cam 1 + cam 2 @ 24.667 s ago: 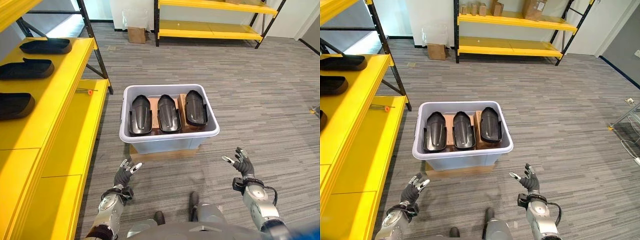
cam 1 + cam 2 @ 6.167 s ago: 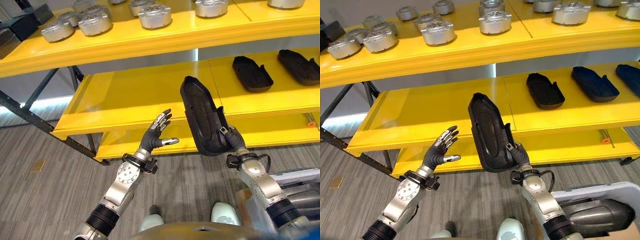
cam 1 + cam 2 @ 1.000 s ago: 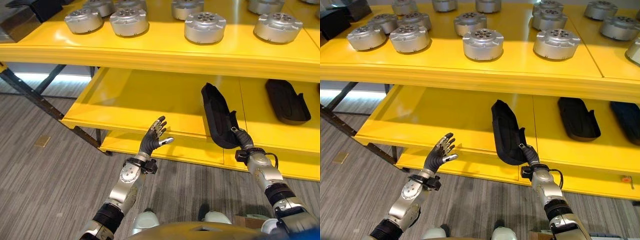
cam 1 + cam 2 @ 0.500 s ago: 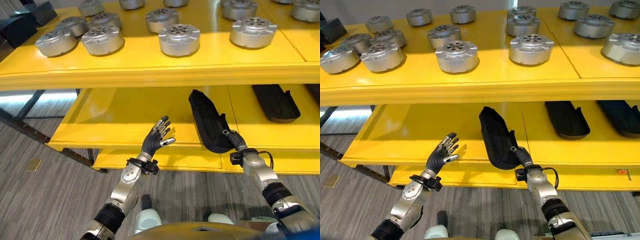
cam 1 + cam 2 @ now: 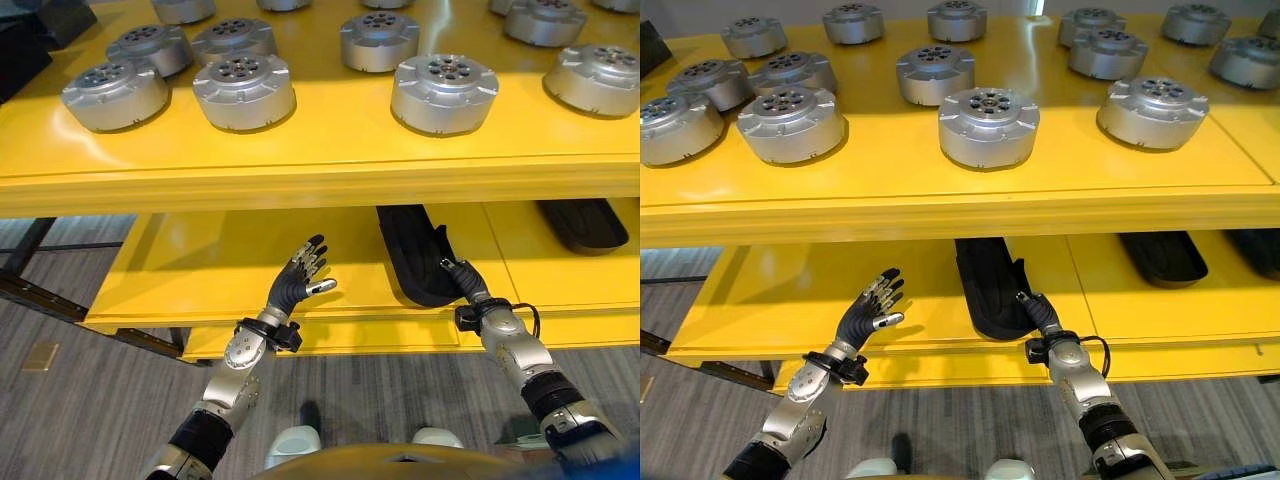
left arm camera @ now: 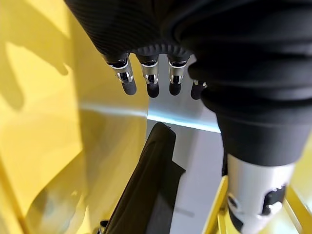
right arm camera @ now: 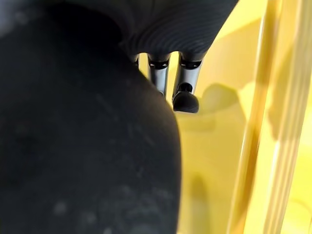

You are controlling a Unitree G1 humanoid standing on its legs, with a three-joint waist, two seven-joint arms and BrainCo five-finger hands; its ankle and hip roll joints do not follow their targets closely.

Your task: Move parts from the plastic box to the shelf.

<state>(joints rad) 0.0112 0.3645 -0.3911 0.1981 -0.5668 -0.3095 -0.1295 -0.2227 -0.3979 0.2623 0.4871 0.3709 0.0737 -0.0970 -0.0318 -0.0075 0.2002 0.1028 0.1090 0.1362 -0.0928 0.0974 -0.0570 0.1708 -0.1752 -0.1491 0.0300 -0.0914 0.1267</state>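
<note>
On the yellow shelf, the top level carries fifteen round silver housings in the right eye view, several cut by the frame's edge, and at the level below it are three long black parts, all partly hidden under the upper board. The nearest black part is just above that lower level at its front edge, its near end held by the right hand, whose fingers curl round it. The left hand hangs in front of the same level, apart from the part, fingers straight and spread.
</note>
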